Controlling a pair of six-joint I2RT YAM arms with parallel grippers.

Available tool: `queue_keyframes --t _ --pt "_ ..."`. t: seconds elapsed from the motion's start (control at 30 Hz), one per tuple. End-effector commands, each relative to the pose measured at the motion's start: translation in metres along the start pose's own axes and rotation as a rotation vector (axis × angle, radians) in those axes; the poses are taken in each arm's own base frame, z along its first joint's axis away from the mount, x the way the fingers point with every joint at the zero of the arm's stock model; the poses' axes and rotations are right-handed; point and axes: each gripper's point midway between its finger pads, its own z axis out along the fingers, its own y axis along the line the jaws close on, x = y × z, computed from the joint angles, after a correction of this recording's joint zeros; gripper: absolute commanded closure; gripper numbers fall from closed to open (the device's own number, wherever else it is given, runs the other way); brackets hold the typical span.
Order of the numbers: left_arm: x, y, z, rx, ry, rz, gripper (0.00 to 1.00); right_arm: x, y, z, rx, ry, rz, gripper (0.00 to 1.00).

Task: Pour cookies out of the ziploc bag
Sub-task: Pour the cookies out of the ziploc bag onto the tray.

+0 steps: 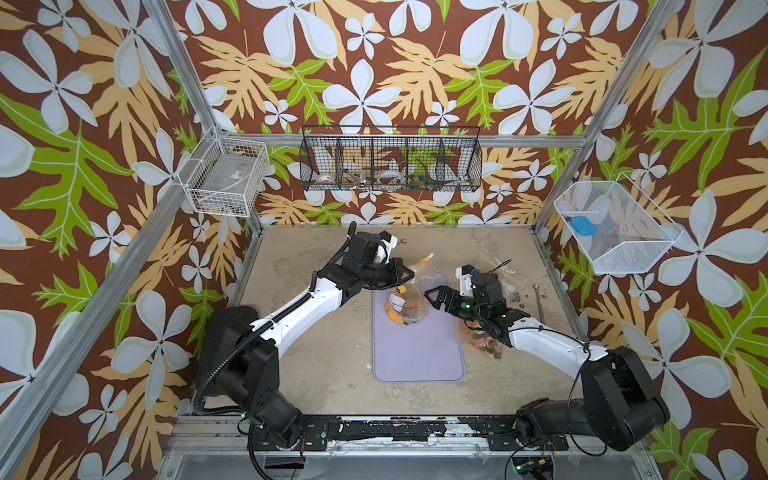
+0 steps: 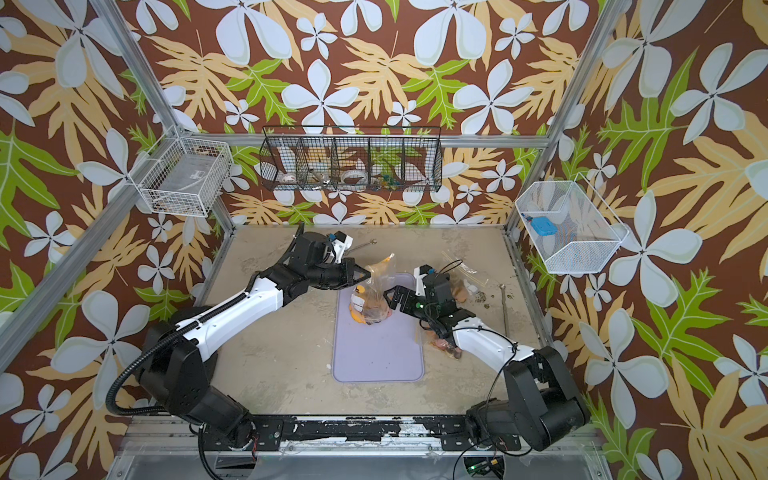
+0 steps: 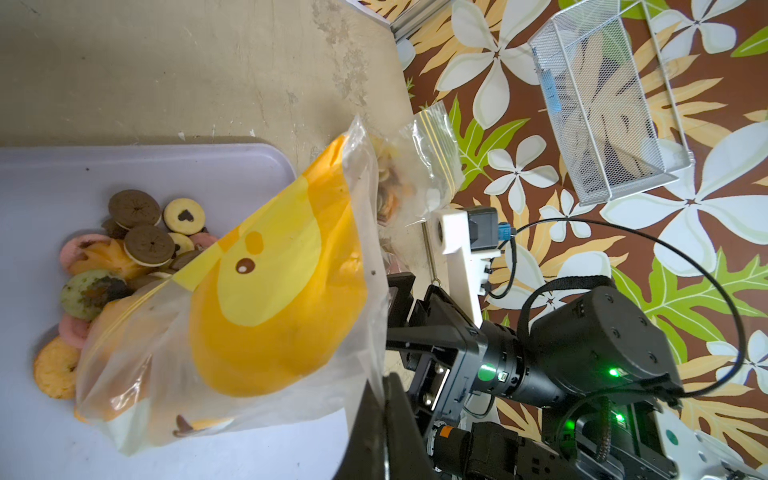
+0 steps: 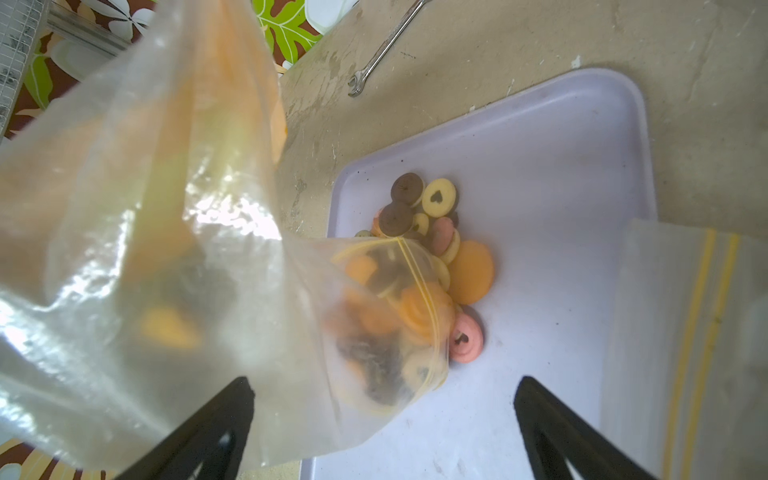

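The ziploc bag (image 1: 409,301), clear with a yellow duck print (image 3: 257,291), hangs mouth-down over a lavender tray (image 1: 417,357). My left gripper (image 1: 411,275) is shut on the bag's upper edge, with the film pinched between its jaws (image 3: 380,399). Cookies (image 3: 141,232) in dark brown, tan, pink and orange lie heaped on the tray at the bag's mouth (image 4: 436,216), and more sit inside behind the yellow zip line. My right gripper (image 1: 430,297) stands open beside the bag, its fingers (image 4: 232,407) wide apart (image 4: 382,399) and closed on nothing.
A second bag with cookies (image 1: 482,338) lies under the right arm, and its yellow-striped edge (image 4: 685,332) rests on the tray (image 4: 561,166). Another bag (image 1: 494,262) lies at the back right. A wrench (image 4: 386,45) and a metal tool (image 1: 537,295) rest on the table.
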Motion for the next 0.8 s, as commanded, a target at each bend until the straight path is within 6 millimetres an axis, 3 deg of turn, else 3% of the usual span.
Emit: queue_keyframes --t 0.0,0.2,0.5,0.6,0.77 --pt "-0.004 -0.007 -0.005 0.009 -0.015 0.009 1.00 -0.002 0.003 -0.002 -0.005 -0.004 -0.008 0.00" --pt "0.000 -0.005 -0.004 0.016 -0.009 -0.006 1.00 -0.001 0.003 -0.003 -0.002 -0.004 -0.008 0.00" --pt "-0.015 -0.034 -0.022 0.062 -0.051 0.018 1.00 -0.008 0.009 -0.007 -0.011 -0.017 -0.024 0.00" --pt "-0.008 -0.024 -0.019 0.049 -0.042 0.008 1.00 -0.006 0.008 -0.009 -0.013 -0.017 -0.024 0.00" --pt "0.019 0.013 0.002 0.033 0.003 -0.051 1.00 -0.002 0.004 -0.011 -0.003 -0.013 -0.019 0.00"
